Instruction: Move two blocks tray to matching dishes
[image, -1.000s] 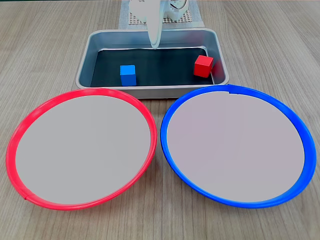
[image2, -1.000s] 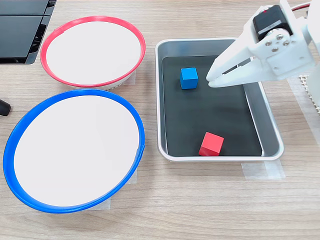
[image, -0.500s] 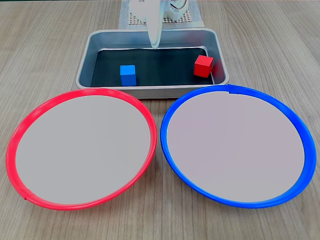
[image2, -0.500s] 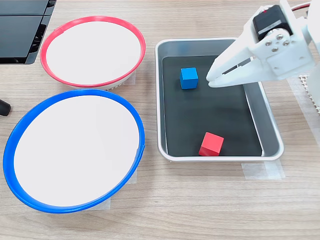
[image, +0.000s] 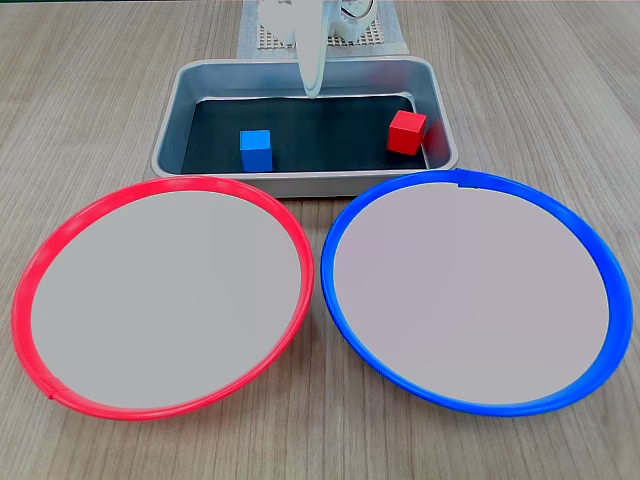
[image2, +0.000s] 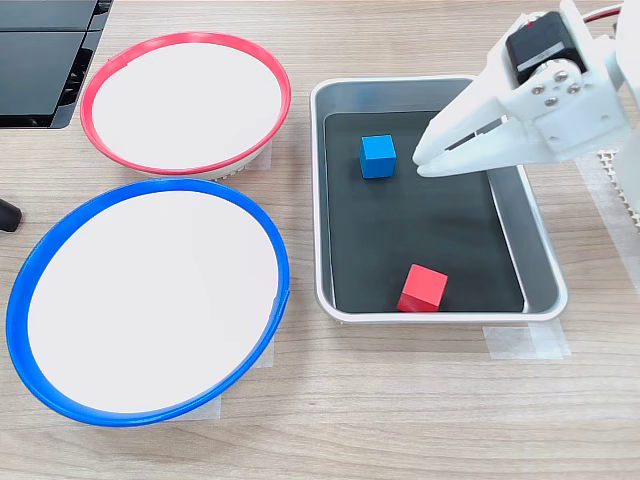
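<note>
In a fixed view from above, the fingers (image2: 428, 160) are hovering over the tray (image2: 540, 250) with their tips almost together and nothing between them, pointing left toward the blue block (image2: 378, 156), which is sitting just beyond the tips on the dark tray floor, nearer the far end. The red block (image2: 422, 288) is lying well apart from the tips, toward the near rim (so blue looks the likelier first pick, though that is only a judgement). Both are small plain cubes with no long axis, sitting flat and slightly turned against the tray walls. The red dish (image2: 186, 102) and blue dish (image2: 146, 300) are waiting bare on the table (image2: 400, 420), left of the tray. In the other fixed view the blue block (image: 256, 150) is sitting left and the red block (image: 407, 132) right.
</note>
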